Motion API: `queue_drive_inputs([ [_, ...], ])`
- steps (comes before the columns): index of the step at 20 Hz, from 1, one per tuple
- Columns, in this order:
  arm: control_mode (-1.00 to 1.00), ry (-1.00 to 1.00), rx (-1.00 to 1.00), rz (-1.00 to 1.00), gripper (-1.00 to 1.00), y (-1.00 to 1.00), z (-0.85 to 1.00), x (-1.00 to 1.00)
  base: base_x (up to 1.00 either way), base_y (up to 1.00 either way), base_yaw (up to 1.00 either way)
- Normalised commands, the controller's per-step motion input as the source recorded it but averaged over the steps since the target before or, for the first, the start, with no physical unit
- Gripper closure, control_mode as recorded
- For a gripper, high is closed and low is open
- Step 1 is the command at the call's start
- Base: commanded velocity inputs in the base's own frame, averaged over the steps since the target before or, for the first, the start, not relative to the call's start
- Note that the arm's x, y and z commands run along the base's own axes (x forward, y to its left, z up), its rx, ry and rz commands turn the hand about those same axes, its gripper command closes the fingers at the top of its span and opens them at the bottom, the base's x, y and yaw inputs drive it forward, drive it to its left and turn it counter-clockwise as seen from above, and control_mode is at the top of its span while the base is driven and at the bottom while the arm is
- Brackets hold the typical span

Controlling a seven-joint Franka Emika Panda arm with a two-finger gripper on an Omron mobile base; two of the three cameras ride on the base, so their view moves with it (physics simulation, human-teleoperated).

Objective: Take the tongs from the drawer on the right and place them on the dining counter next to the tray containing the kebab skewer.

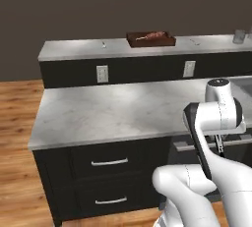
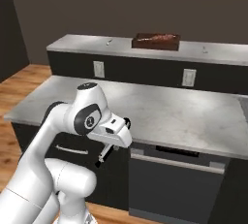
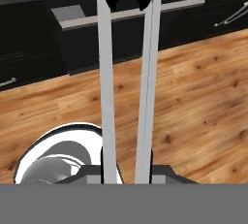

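Now hand (image 3: pixel 127 167) grips nothing.

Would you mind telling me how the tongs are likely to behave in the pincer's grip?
The tongs are out of sight, not yet in the pincer. If their surface is slippery, they may slide within the pincer. If held at one end, they could swing as the arm moves.
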Motion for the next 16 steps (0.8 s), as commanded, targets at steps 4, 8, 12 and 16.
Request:
queue_drive_inputs([
  [4, 1.0, 0.0, 0.0, 0.0, 1.0, 0.0, 0.0, 0.0, 0.1, 0.94, 0.0],
  [8, 1.0, 0.0, 0.0, 0.0, 1.0, 0.0, 0.0, 0.0, 0.16, 0.94, 0.0],
  [12, 1.0, 0.0, 0.0, 0.0, 1.0, 0.0, 0.0, 0.0, 0.22, 0.94, 0.0],
  [16, 1.0, 0.0, 0.0, 0.0, 1.0, 0.0, 0.0, 0.0, 0.23, 0.94, 0.0],
])
